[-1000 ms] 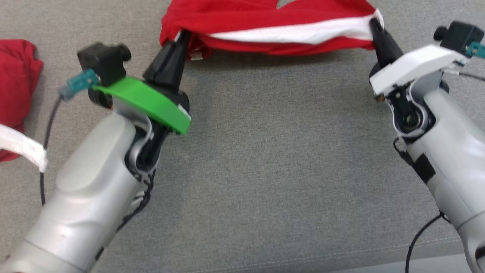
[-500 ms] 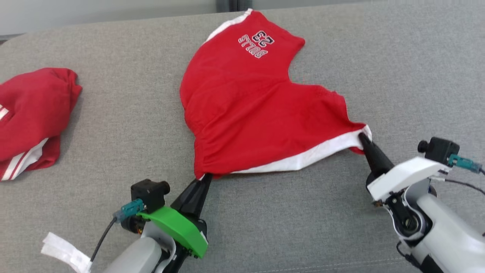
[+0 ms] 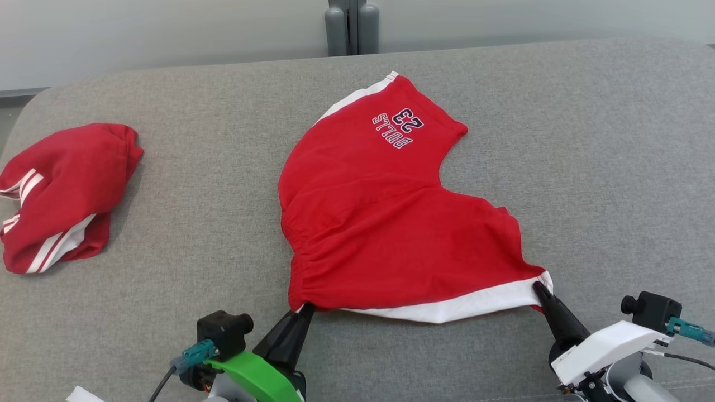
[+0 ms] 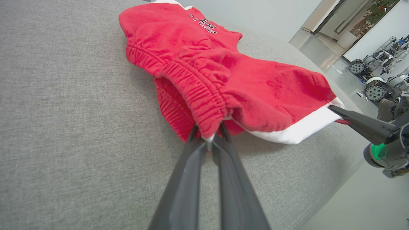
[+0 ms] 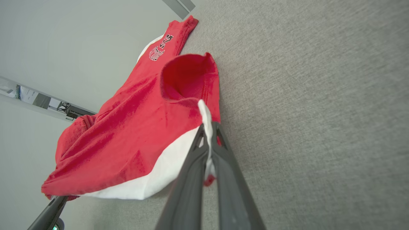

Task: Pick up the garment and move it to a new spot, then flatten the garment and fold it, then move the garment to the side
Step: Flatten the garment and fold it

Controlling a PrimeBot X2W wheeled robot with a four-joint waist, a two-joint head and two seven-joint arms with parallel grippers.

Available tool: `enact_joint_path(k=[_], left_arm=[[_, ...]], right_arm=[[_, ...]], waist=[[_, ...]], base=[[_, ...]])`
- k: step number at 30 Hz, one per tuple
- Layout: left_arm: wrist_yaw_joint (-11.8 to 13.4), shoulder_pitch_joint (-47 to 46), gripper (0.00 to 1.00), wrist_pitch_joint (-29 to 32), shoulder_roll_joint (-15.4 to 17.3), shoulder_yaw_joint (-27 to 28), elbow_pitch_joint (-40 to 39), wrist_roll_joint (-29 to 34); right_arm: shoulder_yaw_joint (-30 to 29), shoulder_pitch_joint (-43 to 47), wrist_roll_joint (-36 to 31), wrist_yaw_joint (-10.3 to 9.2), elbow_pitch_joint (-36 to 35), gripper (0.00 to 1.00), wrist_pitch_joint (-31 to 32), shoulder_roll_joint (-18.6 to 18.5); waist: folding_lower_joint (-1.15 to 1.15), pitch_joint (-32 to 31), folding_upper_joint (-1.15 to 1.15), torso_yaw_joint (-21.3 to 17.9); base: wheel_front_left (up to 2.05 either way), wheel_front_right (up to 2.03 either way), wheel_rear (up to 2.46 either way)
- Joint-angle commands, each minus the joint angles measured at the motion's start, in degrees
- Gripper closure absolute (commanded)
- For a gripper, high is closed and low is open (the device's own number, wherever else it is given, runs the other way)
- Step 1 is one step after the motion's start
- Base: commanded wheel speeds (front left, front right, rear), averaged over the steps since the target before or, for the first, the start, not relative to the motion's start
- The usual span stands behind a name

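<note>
Garment (image 3: 380, 223): solid red, with a white band (image 3: 463, 306) along one edge. Lettering (image 3: 397, 128): white letters with a dark outline, and dark numerals edged in white.

Second garment (image 3: 61, 190): the same red, with narrow white stripes.

Table (image 3: 195, 167): even mid-grey with a fine woven fleck and no other pattern.

Left fingers (image 3: 287, 338) and right fingers (image 3: 561, 324): black.

Left wrist cover (image 3: 251, 379): bright green. Right wrist cover (image 3: 603, 346): white.

Cable plug (image 3: 192, 354): teal.

Wall (image 3: 167, 33): plain pale grey.

Red shorts (image 3: 385, 223): "BULLS 23" print (image 3: 397, 127) on far leg, reads upside-down.
</note>
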Motion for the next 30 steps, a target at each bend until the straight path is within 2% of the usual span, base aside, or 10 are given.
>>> enact_joint_path(k=[1, 5, 15, 22, 30], left_arm=[[0.27, 0.91, 1.0, -0.14, 0.22, 0.06, -0.48, 0.26], [0.38, 0.44, 1.0, -0.25, 0.1, -0.05, -1.46, 0.85], [-0.22, -4.51, 1.0, -0.49, -2.9, 1.09, -4.87, 4.06], [-1.36, -10.86, 1.0, -0.52, -5.84, 2.59, -3.04, 4.42], [-2.73, -19.49, 1.0, -0.5, -9.52, 4.77, 3.11, 2.96]], right_arm=[[-0.92, 0.86, -0.6, -0.02, -0.52, 1.0, -0.42, 0.19], [-3.97, 0.89, -2.08, -0.02, -1.08, 1.0, -0.52, 0.79], [-11.98, -7.64, -6.39, -0.02, 0.1, 1.0, 1.19, -0.67], [-13.6, -19.74, -10.37, -0.02, 2.35, 1.0, 5.36, -0.12], [-12.81, -36.14, -15.01, -0.02, 11.57, 1.0, 9.6, 1.87]], waist=[[0.01, -0.45, 0.0, 0.09], [0.01, -0.89, 0.0, 0.45], [0.01, 2.01, 0.0, 3.74], [0.01, 7.14, 0.0, 6.41], [0.01, 13.06, 0.0, 9.9]], base=[[0.0, 0.0, 0.0], [0.0, 0.0, 0.0], [0.0, 0.0, 0.0], [0.0, 0.0, 0.0], [0.0, 0.0, 0.0]])
